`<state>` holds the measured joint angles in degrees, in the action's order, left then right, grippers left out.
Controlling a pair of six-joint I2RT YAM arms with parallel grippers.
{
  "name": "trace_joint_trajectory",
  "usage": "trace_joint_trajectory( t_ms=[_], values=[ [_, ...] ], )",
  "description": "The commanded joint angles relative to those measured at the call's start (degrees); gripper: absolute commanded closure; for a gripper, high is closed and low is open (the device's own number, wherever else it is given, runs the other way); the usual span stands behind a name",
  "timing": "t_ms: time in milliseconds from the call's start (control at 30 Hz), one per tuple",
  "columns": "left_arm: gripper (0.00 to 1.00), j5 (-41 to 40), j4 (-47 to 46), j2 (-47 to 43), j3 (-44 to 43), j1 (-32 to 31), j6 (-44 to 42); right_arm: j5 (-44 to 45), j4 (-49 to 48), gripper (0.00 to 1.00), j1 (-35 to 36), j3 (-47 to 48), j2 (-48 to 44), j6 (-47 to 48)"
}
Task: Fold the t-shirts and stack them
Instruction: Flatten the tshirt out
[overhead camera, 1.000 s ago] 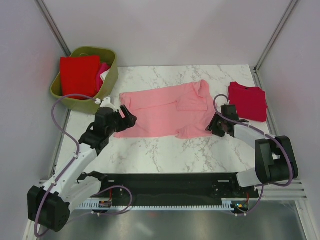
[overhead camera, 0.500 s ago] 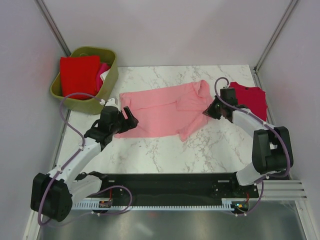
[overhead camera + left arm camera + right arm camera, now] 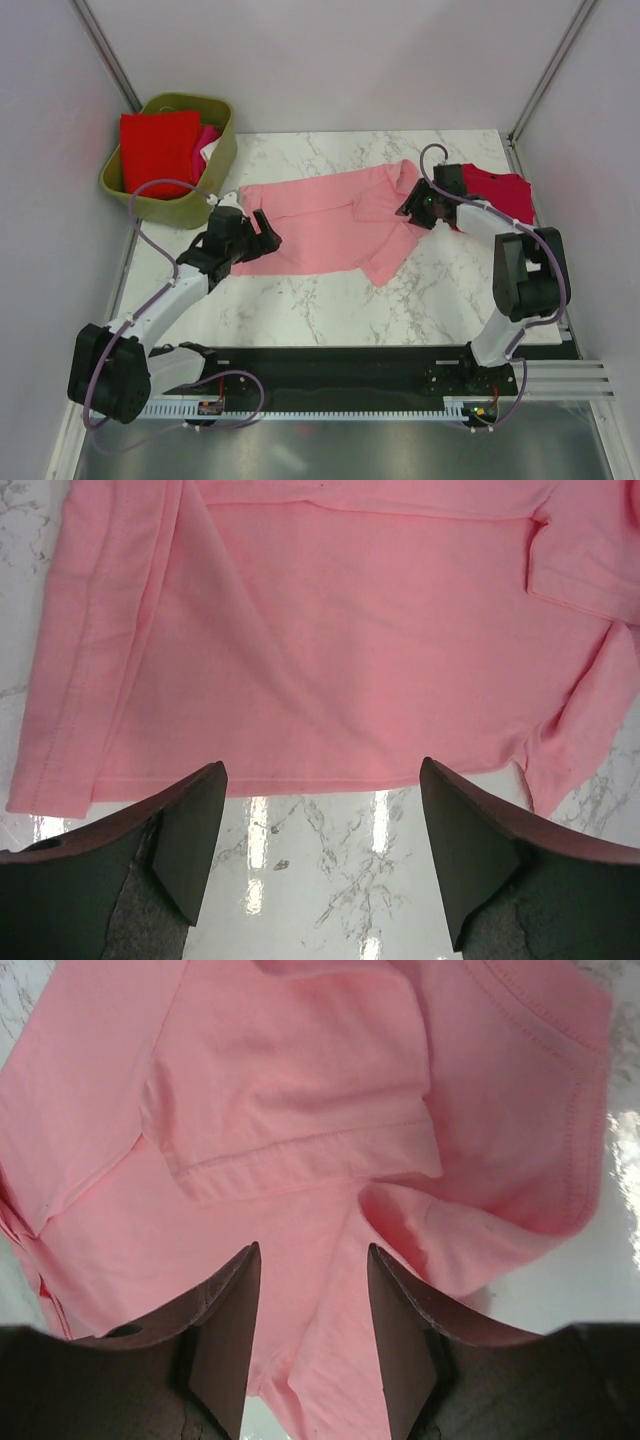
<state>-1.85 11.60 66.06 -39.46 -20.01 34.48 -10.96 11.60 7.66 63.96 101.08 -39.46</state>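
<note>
A light pink t-shirt (image 3: 320, 222) lies spread across the marble table (image 3: 330, 310), its right side folded in on itself. My left gripper (image 3: 262, 232) hovers open at the shirt's left hem. In the left wrist view its jaws (image 3: 320, 770) stand wide apart over the hem of the pink cloth (image 3: 320, 630) and bare marble. My right gripper (image 3: 412, 206) is open over the shirt's right end; in the right wrist view its jaws (image 3: 312, 1250) straddle rumpled pink cloth (image 3: 300, 1080) without pinching it. A folded dark crimson t-shirt (image 3: 498, 198) lies at the far right.
An olive-green basket (image 3: 222, 160) stands at the back left corner, holding a bright red shirt (image 3: 158, 150), a hot pink one (image 3: 207, 134) and a bit of white cloth (image 3: 212, 150). Walls close in on both sides.
My right gripper went from the shirt's near right corner back to its far right end, dragging that corner inward, and its jaws now stand apart. My left gripper edged right along the hem.
</note>
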Motion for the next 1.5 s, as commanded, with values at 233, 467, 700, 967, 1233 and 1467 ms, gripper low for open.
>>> trace_joint_trajectory(
  t_ms=[233, 467, 700, 967, 1233, 1467],
  values=[
    [0.14, 3.1, -3.2, 1.4, -4.7, -11.9, -0.9, 8.3, 0.8, 0.51, 0.1, -13.8, -13.9, 6.8],
    [0.15, 2.0, -3.0, 4.7, -6.8, -15.9, 0.5, 7.5, -1.5, 0.55, 0.1, -14.7, -10.6, 6.1],
    [0.14, -0.5, -1.2, 1.1, -5.7, -15.9, -0.4, 6.2, -4.6, 0.62, 0.2, -15.6, -7.3, 4.7],
    [0.14, -1.4, 0.3, -0.8, -4.7, -15.9, -0.7, 7.1, -3.0, 1.0, 0.2, -15.8, -8.4, 4.3],
    [0.14, -1.1, 2.0, -3.1, -4.7, -15.9, -1.3, 9.4, 7.6, 1.0, 0.6, -19.3, -22.6, 4.4],
    [0.14, -0.7, 2.6, -3.4, -4.7, -15.9, -1.4, 9.6, 15.1, 0.37, 1.4, -20.3, -32.1, 4.0]
  ],
)
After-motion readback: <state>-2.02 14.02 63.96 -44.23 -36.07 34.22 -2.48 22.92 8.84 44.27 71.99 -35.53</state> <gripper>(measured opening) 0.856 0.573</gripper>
